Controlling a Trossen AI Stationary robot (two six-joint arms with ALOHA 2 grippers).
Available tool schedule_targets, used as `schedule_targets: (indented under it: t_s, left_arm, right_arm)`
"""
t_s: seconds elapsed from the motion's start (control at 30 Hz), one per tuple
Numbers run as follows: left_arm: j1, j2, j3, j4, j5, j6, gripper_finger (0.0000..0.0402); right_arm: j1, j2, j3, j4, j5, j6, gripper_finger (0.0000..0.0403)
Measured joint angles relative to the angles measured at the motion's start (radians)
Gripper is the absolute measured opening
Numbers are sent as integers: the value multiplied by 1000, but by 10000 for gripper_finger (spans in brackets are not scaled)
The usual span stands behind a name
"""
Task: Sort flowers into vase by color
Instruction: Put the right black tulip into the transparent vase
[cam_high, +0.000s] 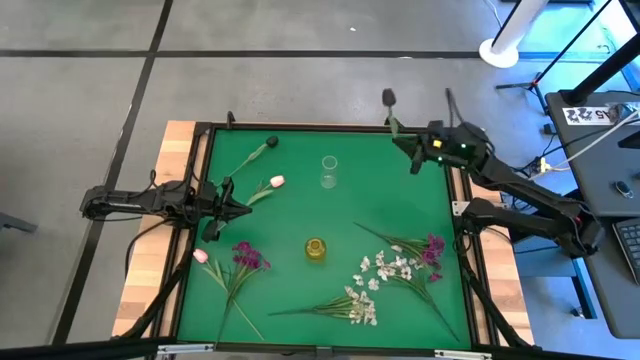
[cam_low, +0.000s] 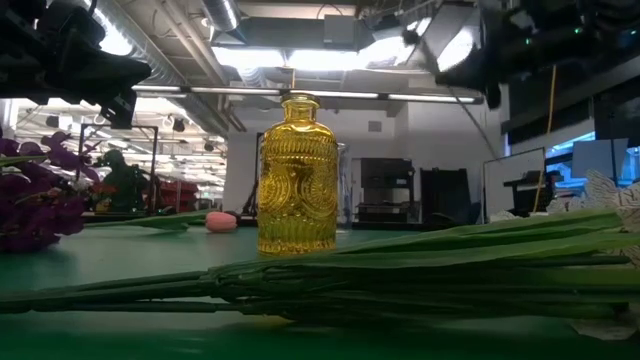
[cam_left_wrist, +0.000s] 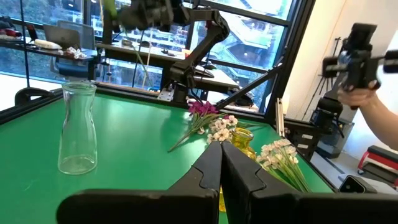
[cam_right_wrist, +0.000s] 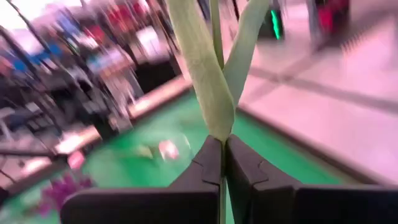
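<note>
A dark-budded flower (cam_high: 390, 108) is held by its stem in the right pincer (cam_high: 414, 150), whose fingers are closed on it at the far right corner of the worktop (cam_high: 300, 215). The left pincer (cam_high: 243, 210) is closed with nothing in it, held up in the air near a pink tulip (cam_high: 276, 182). The clear vase (cam_high: 328, 172) stands well apart from the right pincer, and the yellow vase (cam_high: 315, 249) is nearer the middle. Other flowers are scattered on the green surface: purple clusters (cam_high: 248, 257) on the left, white sprays (cam_high: 385, 268) on the right.

The long stem could swing or slip during the carry, and the narrow vase neck could be missed or the vase toppled. The wrong vase could also be chosen for this colour.
</note>
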Motion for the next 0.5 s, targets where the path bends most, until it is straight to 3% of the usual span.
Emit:
schedule_targets:
  t_s: [0.23,0.5]
  left_arm:
    - [0,0,0,0,0,0,0]
    - [0,0,0,0,0,0,0]
  right_arm:
    - [142,62,1,329,69,-31,4]
    - [293,297,1,791,93,-123,4]
